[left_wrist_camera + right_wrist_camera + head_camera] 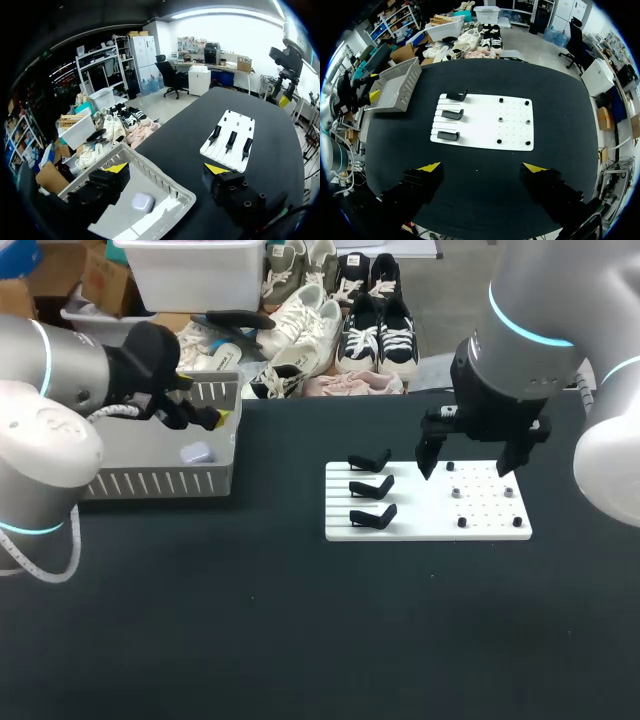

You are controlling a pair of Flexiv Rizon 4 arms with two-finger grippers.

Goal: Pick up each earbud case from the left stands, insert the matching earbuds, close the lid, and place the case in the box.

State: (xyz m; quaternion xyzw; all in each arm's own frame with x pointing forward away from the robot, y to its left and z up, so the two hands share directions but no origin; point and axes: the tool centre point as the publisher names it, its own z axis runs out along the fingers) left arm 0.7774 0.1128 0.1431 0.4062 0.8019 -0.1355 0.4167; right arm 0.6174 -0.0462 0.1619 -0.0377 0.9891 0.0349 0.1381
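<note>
While our left gripper [195, 412] hangs over the light grey slatted plastic box [160, 483] at about nine o'clock on the black table [300, 640], its yellow-tipped fingers stand wide apart and hold nothing. The small pale lavender-white rounded earbud case [197, 453] lies on the box floor at about five o'clock from that gripper.

In the left wrist view the earbud case [142, 202] sits under the left gripper [166, 168], between the lines of the two fingers and touching neither. One finger is over the inside of the box [150, 172] and the other over the table outside its rim.

Our right gripper [468, 462] hangs at about two o'clock on the table, above the far edge of the flat white rectangular board [420, 530]. Its fingers are spread wide and grip nothing.

Three black hooked stands [372, 486] sit in a column on the board's nine o'clock side, well apart from the case. The right wrist view shows the board [515, 127] and the stands [452, 114] ahead of the right gripper [482, 167].

Several small dark and grey pieces [456, 492] stand on the board's dotted three o'clock half, too small for us to tell what they are. In the head view our left arm cuts off the box's nine o'clock end, and both yellow tips of that gripper show. From the right wrist the box [395, 85] turns its outer wall to us, so the case is hidden there. We cannot make out the case's lid seam.
</note>
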